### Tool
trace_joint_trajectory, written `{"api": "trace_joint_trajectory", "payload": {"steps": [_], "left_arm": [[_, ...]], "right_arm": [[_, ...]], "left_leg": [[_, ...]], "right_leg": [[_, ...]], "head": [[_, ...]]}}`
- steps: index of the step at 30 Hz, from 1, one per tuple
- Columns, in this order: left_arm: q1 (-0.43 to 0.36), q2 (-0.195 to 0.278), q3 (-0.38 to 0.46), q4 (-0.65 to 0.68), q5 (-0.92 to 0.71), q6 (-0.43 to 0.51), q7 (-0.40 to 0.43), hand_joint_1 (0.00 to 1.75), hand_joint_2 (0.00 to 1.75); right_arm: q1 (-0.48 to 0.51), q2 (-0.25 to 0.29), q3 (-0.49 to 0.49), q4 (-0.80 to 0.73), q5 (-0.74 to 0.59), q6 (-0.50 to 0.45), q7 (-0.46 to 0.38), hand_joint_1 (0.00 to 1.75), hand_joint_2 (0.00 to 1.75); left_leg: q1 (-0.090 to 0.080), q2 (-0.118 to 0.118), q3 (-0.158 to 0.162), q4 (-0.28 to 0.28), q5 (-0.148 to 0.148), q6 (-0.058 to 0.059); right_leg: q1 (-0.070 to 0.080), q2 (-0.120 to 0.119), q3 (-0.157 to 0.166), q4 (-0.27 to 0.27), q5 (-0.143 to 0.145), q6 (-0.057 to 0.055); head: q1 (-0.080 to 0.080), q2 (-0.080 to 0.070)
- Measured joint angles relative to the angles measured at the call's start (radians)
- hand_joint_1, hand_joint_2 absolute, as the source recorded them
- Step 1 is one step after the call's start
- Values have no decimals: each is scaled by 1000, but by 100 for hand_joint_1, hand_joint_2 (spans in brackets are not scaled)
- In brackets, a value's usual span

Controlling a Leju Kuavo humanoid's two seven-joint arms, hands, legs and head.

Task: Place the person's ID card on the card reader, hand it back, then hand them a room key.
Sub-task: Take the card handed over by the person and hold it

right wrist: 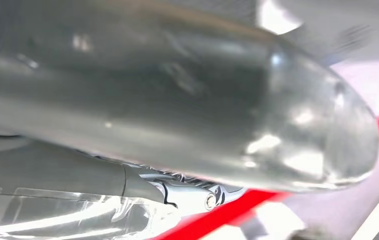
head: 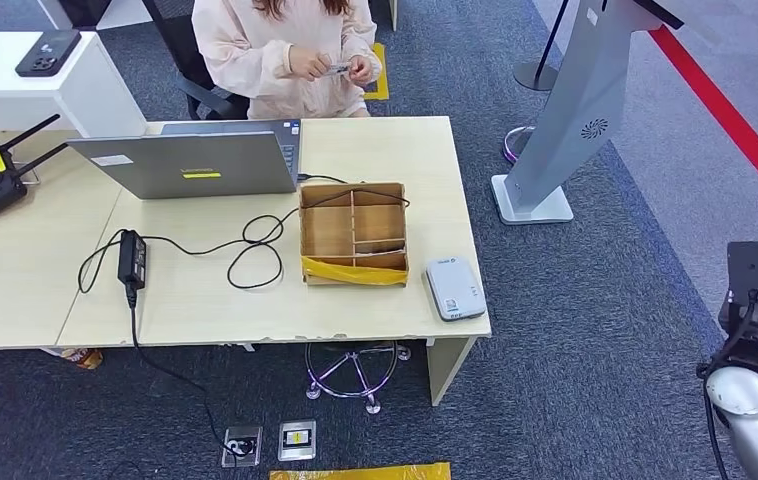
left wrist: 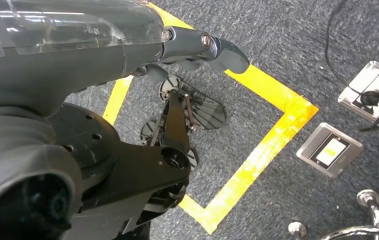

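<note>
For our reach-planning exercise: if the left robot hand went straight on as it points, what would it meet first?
The left robot hand would probably meet the carpet floor beside the yellow tape line; depth is unclear.

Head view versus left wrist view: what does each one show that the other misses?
The head view alone shows the desk, the laptop, the cardboard box, the card reader and a person holding a card. The left wrist view alone shows the left hand hanging over the floor. Both show the two floor sockets and yellow floor tape.
</note>
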Motion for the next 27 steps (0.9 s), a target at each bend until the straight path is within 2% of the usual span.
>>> {"api": "trace_joint_trajectory", "payload": {"steps": [4, 6, 10, 13, 18, 24, 27], "left_arm": [[-6, 3, -11, 0, -2, -6, -3, 0, 0], [-8, 4, -18, 0, -6, -7, -3, 0, 0], [-7, 5, -31, 0, -10, -6, -4, 0, 0], [-7, 8, -45, 0, -25, -9, -4, 0, 0], [-24, 11, -69, -2, -46, -18, -2, 0, 0], [-35, 13, -84, -5, -57, -18, 7, 0, 0], [-36, 14, -89, -5, -57, -18, 8, 0, 0]], "right_arm": [[-170, -4, 118, -104, 90, 102, 33, 0, 0], [-249, 4, 191, -138, 140, 122, 60, 0, 0], [-331, 12, 299, -188, 178, 131, 89, 0, 0], [-400, 19, 388, -212, 275, 203, 127, 0, 0], [-560, 78, 580, -218, 343, 328, 192, 0, 0], [-672, 152, 730, -152, 350, 352, 190, 0, 0], [-695, 173, 769, -120, 350, 350, 182, 0, 131]], "left_leg": [[0, 4, 1, 0, 1, 0], [0, 0, 2, 0, 2, 0], [1, -7, -1, 0, 3, -1], [0, -5, -3, 0, 3, -1], [1, -4, -3, 0, 4, -1], [2, -5, -3, 0, 4, -2], [2, -5, -4, 0, 4, -2]], "right_leg": [[0, 4, -2, 1, 1, 0], [0, 1, -1, 1, 1, 1], [1, -7, -1, 1, 1, 0], [0, -4, -3, 1, 1, 0], [1, -3, -4, 1, 1, 0], [2, -4, -4, 1, 1, 0], [2, -4, -4, 1, 1, 0]], "head": [[0, 0], [0, 0], [0, 0], [0, 0], [0, 0], [0, 0], [0, 0]]}}
